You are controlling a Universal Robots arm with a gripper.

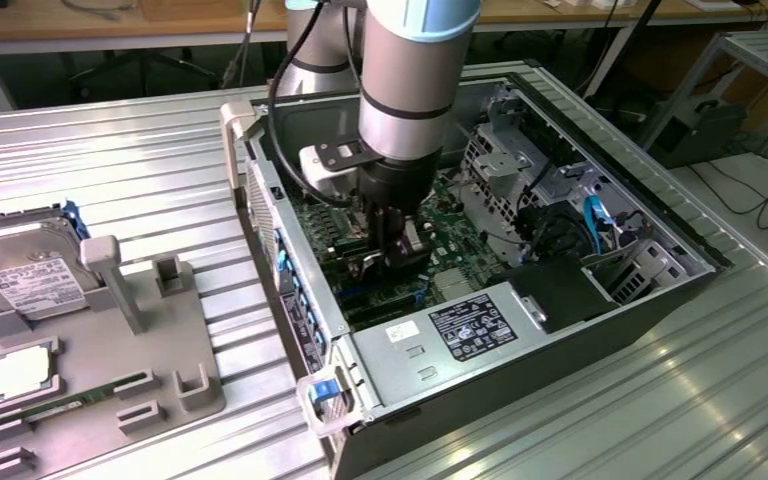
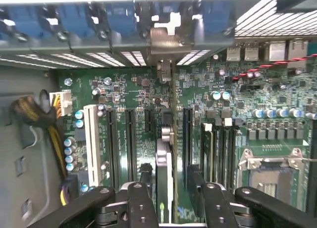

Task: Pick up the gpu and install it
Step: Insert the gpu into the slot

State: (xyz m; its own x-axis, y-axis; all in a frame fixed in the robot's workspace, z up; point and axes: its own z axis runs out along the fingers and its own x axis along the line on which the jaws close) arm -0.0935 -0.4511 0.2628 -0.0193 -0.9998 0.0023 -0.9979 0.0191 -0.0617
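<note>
The gpu (image 2: 165,161) stands edge-on in a motherboard slot inside the open computer case (image 1: 291,300). Its silvery end bracket (image 2: 167,37) sits against the case's rear slot openings. My gripper (image 2: 171,177) straddles the card from above, open. A dark finger (image 2: 145,174) stands on each side of the card, with a small gap to it. In the exterior view the arm reaches straight down into the case, and the gripper (image 1: 399,258) is low over the green motherboard (image 1: 458,245).
A grey fixture (image 1: 104,350) at the exterior view's left carries a hard drive (image 1: 31,280), a processor (image 1: 21,372) and a green memory stick (image 1: 51,410). The power supply (image 1: 471,325) and drive cage (image 1: 518,160) flank the gripper. Cables (image 2: 34,114) and the processor socket (image 2: 270,173) lie close by.
</note>
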